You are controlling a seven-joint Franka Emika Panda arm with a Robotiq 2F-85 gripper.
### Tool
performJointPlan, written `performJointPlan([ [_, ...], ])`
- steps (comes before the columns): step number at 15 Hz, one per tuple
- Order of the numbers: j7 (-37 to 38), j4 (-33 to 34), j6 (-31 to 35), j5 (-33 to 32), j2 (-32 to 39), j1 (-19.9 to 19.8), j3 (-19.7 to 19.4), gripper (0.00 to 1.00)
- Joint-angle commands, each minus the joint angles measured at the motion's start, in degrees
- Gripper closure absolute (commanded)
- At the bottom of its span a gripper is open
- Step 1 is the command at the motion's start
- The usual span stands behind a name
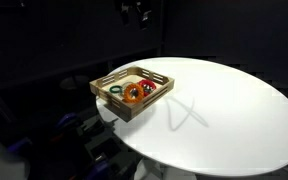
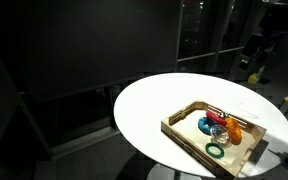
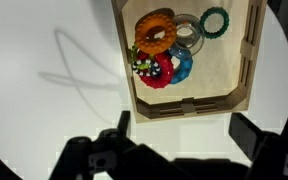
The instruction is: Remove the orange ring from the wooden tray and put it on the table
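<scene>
Black two-finger gripper [image 3: 180, 125] is closest to the wrist cam. Its jaws are spread wide, with nothing between them and nothing touched. It hangs over the big round white table [image 3: 44, 110], just off the near wall of the shallow light-brown wooden tray [image 3: 189, 104]. Inside the tray, a red ring [image 3: 166, 75] and a blue ring [image 3: 184, 65] sit by that near wall, touching. Past those, the bright orange ring [image 3: 142, 32] sits tilted up on its edge, right up against the red one. A thin green ring [image 3: 205, 20] is farthest back. Both exterior views show the orange ring [image 1: 132, 94] [image 2: 234, 128] in the tray too.
</scene>
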Motion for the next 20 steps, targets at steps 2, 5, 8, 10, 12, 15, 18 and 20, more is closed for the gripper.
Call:
performJointPlan([
  [2,0.0,0.8,-1.8,-0.3,3.0,0.6,0.1,0.00],
  [5,0.0,0.6,-2.3,-0.3,4.4,0.6,-0.1,0.00],
  [8,0.0,-0.1,-1.1,-0.1,4.4,0.7,-0.2,0.00],
  [10,0.0,-0.1,-1.1,-0.1,4.6,0.7,-0.2,0.00],
  [12,0.0,-0.1,-1.1,-0.1,4.6,0.7,-0.2,0.00],
  [15,0.4,-0.2,-1.2,-0.3,4.9,0.5,-0.2,0.00],
  [18,1.4,-0.8,-1.3,-0.5,5.4,0.2,-0.2,0.00],
  [20,2.1,-1.3,-1.3,-0.7,6.1,0.1,-0.1,0.00],
])
